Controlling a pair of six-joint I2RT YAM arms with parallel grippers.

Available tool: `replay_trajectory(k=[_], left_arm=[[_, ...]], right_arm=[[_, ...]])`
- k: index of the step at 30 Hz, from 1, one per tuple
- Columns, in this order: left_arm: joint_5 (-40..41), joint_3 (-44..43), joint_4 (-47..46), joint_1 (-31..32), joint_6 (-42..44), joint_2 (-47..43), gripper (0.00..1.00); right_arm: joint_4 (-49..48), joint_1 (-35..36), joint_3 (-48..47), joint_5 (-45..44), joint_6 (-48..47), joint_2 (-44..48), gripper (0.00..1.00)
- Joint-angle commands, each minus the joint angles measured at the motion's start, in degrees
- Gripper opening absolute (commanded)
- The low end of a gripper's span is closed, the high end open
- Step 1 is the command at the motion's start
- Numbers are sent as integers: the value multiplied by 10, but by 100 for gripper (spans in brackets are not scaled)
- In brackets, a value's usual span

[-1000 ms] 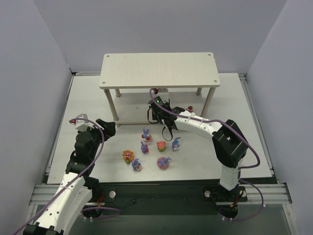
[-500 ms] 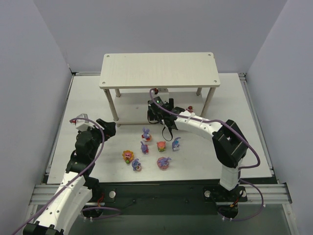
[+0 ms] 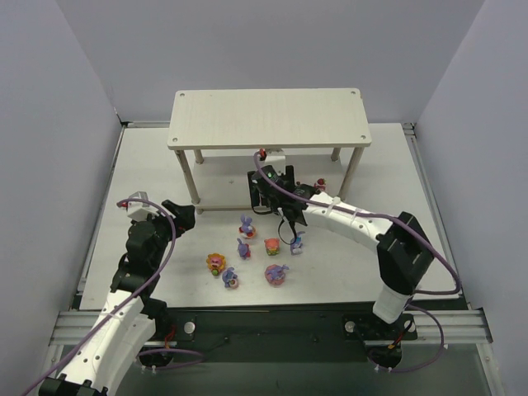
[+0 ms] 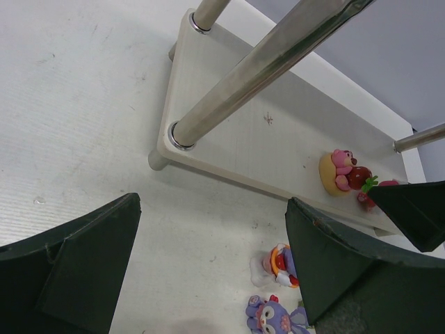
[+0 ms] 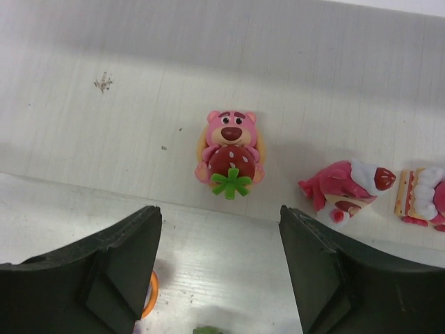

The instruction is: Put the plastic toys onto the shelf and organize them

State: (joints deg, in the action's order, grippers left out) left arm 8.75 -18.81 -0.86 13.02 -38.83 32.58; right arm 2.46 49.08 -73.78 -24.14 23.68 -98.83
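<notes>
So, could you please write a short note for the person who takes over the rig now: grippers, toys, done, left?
Left gripper: open, empty, near the front left leg of the two-tier pale wood-look shelf.
Right gripper: open, empty, facing the lower tier.
Done: three toys on the lower tier: a pink bear figurine hugging a strawberry, lying on its back, and two pink-and-white figurines right of it.
Left: seven small glossy plastic figurines, mostly purple bunnies, on the white table.

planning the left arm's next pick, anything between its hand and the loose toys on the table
Nothing visible. Bare table lies between the open left hand and the nearest toys; the right arm is at the group's far side.
</notes>
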Motion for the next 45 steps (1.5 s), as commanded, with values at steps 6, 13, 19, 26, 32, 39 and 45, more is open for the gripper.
replay_trajectory(k=[6,13,19,26,32,39,45], left_arm=[[-2,-25,-3,-1,-9,-6,95],[-2,-28,5,-2,-10,-9,95],[-1,-22,-3,-2,-12,-10,95],[-10,-23,-6,-2,-13,0,95],[-12,-21,-9,-2,-15,0,95],[-15,-22,-14,-2,-16,7,95],[-15,-25,-13,-2,-15,7,95]], right_arm=[[-3,50,35,-17,-22,100,70],[5,76,115,13,-34,187,70],[17,82,151,73,-35,249,69],[51,101,172,92,6,270,68],[57,109,208,103,27,275,68],[56,109,224,90,54,249,70],[56,109,210,70,71,210,70]])
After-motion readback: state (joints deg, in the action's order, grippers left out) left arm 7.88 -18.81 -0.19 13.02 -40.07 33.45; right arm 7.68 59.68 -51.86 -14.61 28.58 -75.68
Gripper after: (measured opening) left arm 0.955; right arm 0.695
